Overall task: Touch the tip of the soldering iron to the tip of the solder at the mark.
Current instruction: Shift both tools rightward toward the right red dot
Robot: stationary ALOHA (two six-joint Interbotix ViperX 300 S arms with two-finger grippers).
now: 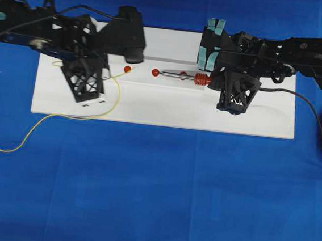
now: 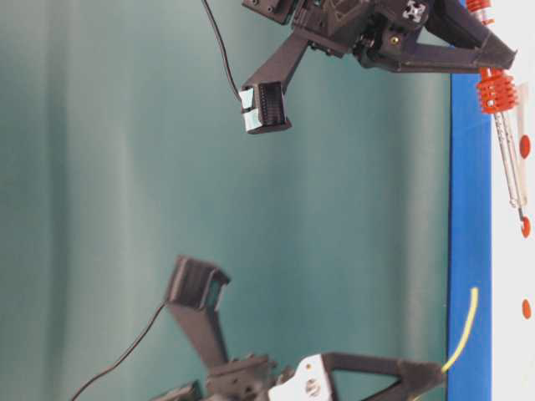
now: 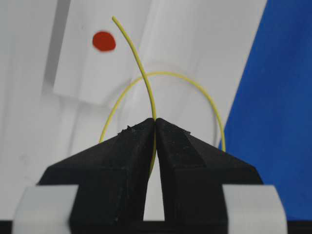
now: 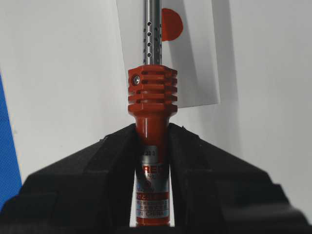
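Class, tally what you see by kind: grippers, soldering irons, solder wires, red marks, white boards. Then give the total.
Grippers: 2 (left gripper, right gripper)
Soldering iron: 1
Solder wire: 1
Red marks: 3
White board: 1
Total: 8

One camera hangs overhead and looks straight down, taking in both arms, the white board (image 1: pixel 162 106) and the blue tabletop (image 1: pixel 153 199) around it. A second sits low at table level, turned on its side, so the board's edge runs up the right of its picture against a green backdrop (image 2: pixel 209 200). Each wrist camera peers close along its own fingers (image 3: pixel 122 175) at the board. The red dots (image 1: pixel 155 72) appear in all four views.
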